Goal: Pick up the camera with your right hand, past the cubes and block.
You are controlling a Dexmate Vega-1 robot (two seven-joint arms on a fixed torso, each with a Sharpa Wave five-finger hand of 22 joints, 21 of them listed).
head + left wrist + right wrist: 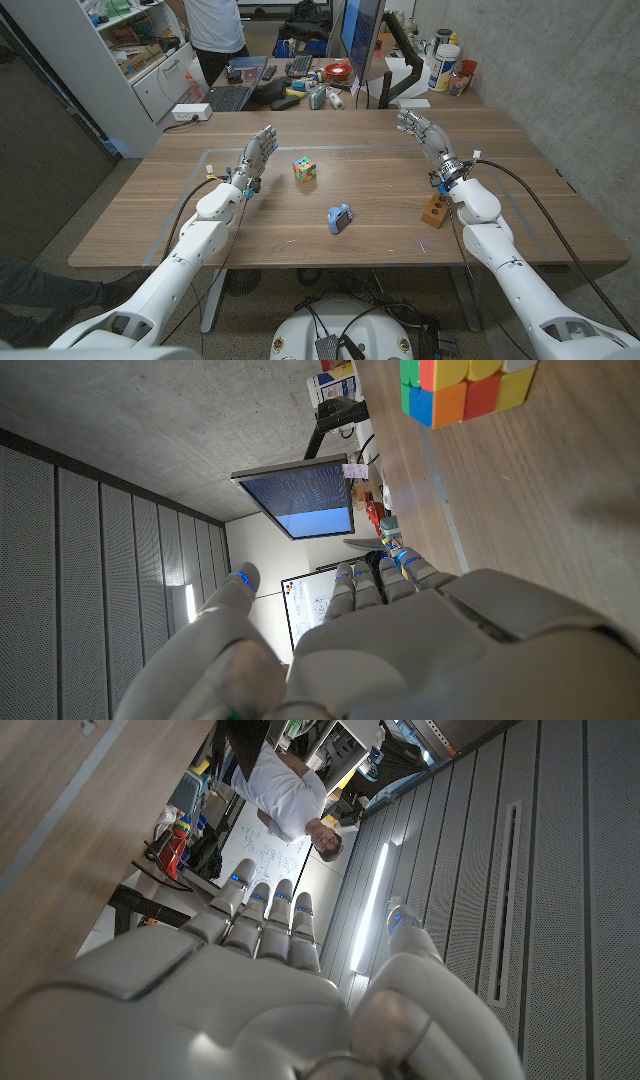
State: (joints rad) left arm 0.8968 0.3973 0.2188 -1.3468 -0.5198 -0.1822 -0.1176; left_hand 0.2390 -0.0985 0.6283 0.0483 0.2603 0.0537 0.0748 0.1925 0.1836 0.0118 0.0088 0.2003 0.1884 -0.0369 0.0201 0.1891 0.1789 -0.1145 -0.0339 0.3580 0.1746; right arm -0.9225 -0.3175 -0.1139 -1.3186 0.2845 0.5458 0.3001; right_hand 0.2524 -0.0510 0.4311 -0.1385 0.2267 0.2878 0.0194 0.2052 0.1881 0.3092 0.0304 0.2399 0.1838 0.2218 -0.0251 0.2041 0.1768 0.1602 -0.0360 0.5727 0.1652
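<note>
Right hand: the pale grey robot right hand [421, 130] is raised over the far right of the wooden counter [150, 215], fingers apart and extended, holding nothing; the right wrist view [270, 990] shows the same spread.
Left hand: the pale grey robot left hand [258, 153] stands open-fingered and empty over the left part of the counter; its back fills the lower part of the left wrist view [400, 650].
Camera: the small blue camera with a dark lens [340, 218] lies near the middle of the counter toward the near edge, well apart from both hands.
Obstacles: the multicoloured puzzle cube [304, 169] sits beyond and left of the camera; the small brown wooden block with dark holes [434, 211] stands just beside the right forearm.
Risk, block: I judge the block most exposed. The right hand must come back toward the robot and inward to reach the camera, and a low sweep of the wrist or forearm could knock it over.
Risk, grasp: the camera is small and looks tilted, so fingers closing off-centre could push it along the counter rather than lift it.
Risk, cube: lower, since it lies off the likely path, unless the hand overshoots.
Head view gives: the whole layout, with camera, block and both arms together.
Left wrist view gives: the puzzle cube [465, 388] up close and a lit monitor [298, 500] behind.
Right wrist view gives: a person in a white shirt [285, 790] beyond the counter, not the camera or block.
</note>
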